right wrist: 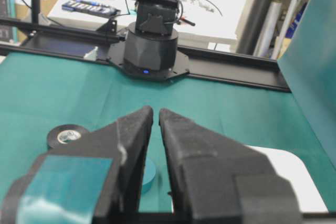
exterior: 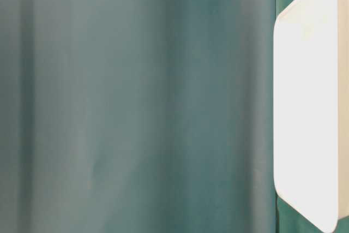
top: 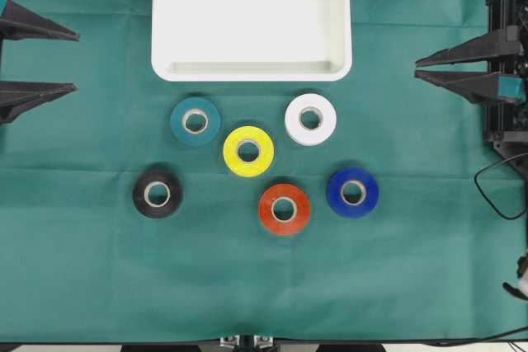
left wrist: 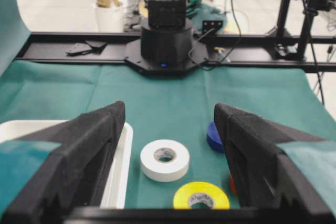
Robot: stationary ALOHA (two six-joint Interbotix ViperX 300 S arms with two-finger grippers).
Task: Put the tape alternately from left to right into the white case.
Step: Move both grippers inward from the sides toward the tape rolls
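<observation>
Six rolls of tape lie flat on the green cloth below the white case (top: 247,14), which holds nothing: teal (top: 195,121), yellow (top: 248,151), white (top: 311,119), black (top: 157,194), red (top: 285,208) and blue (top: 353,192). My left gripper (top: 76,61) is open at the left edge, far from the rolls; its wrist view looks between the fingers at the white roll (left wrist: 165,160), the yellow roll (left wrist: 201,195) and the case rim (left wrist: 118,171). My right gripper (top: 417,69) is slightly open and empty at the right edge, with the black roll (right wrist: 67,135) and teal roll (right wrist: 148,176) beyond it.
The green cloth (top: 82,286) covers the whole table. Black cables (top: 495,183) loop at the right edge beside the right arm. The table-level view shows only blurred cloth and the case (exterior: 305,102). The opposite arm's base (left wrist: 167,45) stands at the far side.
</observation>
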